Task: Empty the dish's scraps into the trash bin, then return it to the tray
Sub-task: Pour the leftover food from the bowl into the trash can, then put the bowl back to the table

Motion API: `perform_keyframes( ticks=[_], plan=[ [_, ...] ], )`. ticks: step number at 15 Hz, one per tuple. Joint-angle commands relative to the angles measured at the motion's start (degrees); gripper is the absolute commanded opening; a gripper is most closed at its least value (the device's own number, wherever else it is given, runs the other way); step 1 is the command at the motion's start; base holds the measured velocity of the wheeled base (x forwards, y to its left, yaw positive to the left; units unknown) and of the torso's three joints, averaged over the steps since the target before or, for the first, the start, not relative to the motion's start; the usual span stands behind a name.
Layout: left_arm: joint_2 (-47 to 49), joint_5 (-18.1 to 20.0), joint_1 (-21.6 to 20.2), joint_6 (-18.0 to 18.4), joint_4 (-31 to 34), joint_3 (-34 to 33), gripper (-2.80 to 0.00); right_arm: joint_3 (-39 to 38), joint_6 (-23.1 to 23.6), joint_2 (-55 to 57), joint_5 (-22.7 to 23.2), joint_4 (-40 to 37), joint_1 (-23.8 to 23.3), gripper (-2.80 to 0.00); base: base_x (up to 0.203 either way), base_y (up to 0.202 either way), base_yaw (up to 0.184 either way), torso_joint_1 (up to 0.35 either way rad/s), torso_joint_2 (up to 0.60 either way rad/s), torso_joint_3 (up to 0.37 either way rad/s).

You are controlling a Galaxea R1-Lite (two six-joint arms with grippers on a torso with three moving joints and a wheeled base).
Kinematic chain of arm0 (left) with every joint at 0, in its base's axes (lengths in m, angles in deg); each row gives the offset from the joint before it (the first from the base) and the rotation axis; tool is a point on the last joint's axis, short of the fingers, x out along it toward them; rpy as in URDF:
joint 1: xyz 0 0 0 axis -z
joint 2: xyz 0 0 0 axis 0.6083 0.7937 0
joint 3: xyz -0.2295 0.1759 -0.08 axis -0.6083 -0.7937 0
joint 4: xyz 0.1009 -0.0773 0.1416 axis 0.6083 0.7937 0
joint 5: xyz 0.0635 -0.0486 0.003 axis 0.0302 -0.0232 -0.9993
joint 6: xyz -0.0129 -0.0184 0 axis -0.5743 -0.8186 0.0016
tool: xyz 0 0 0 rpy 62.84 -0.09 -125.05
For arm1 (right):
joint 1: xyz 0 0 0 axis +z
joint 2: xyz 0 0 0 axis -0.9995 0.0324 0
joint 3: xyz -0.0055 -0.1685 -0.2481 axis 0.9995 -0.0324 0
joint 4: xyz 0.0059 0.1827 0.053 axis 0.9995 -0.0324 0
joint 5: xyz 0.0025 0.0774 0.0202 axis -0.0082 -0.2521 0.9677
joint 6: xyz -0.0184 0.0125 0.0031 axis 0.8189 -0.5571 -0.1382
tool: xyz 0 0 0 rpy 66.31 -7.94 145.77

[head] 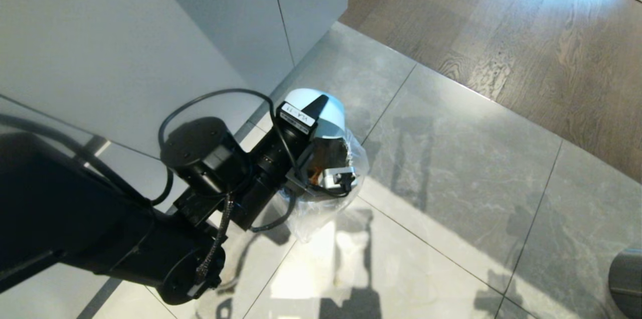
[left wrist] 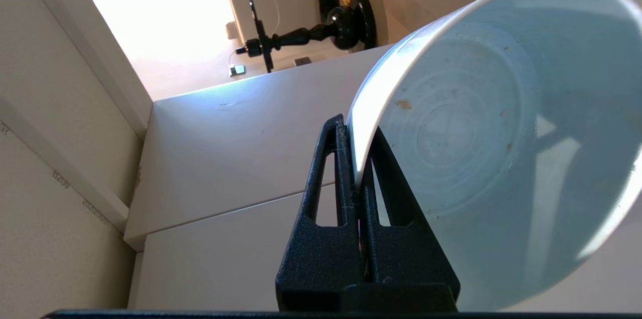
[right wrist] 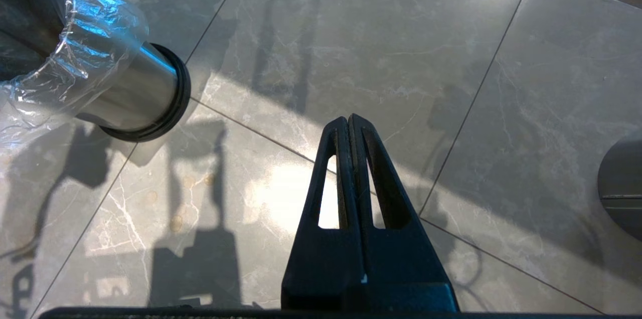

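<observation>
My left gripper (head: 316,108) is shut on the rim of the dish (head: 333,121), a pale blue-white bowl held tipped on its side right over the trash bin (head: 321,213). In the left wrist view one finger is inside the dish (left wrist: 501,133) and one outside, with the left gripper (left wrist: 353,158) pinching the rim. Only small orange specks cling to its inside. A bit of orange, likely scraps (head: 314,177), shows inside the lined bin. The right gripper (right wrist: 348,121) hangs shut and empty over the floor near the shiny trash bin (right wrist: 130,98). The tray is out of view.
White cabinet fronts (head: 125,48) stand close behind the bin. A dark grey cylindrical bin (head: 627,279) stands on the grey tiles at the lower right, also seen in the right wrist view (right wrist: 622,188). Wood flooring (head: 526,33) begins farther back.
</observation>
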Motion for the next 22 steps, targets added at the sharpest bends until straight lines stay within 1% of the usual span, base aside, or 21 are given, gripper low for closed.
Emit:
perform_keyframes(
  ticks=[1,15,18,20,22],
  plan=[
    [-0.2,-0.1,0.1,0.6,-1.9,-0.1,-2.80,0.0,0.0,0.0,0.0,0.0,0.0,-2.80,0.000,0.000,0.000,0.000,0.00,0.000],
    [-1.5,-0.1,-0.2,0.8,-1.7,-0.7,-2.80,0.0,0.0,0.0,0.0,0.0,0.0,-2.80,0.000,0.000,0.000,0.000,0.00,0.000],
    [-3.8,-0.4,-0.3,0.9,-0.7,-1.9,-2.80,0.0,0.0,0.0,0.0,0.0,0.0,-2.80,0.000,0.000,0.000,0.000,0.00,0.000],
    [-7.0,-2.1,-1.0,0.8,1.6,-3.5,-2.80,0.0,0.0,0.0,0.0,0.0,0.0,-2.80,0.000,0.000,0.000,0.000,0.00,0.000],
    [-11.7,-6.0,-1.8,0.5,4.3,-6.5,-2.80,0.0,0.0,0.0,0.0,0.0,0.0,-2.80,0.000,0.000,0.000,0.000,0.00,0.000]
  ],
)
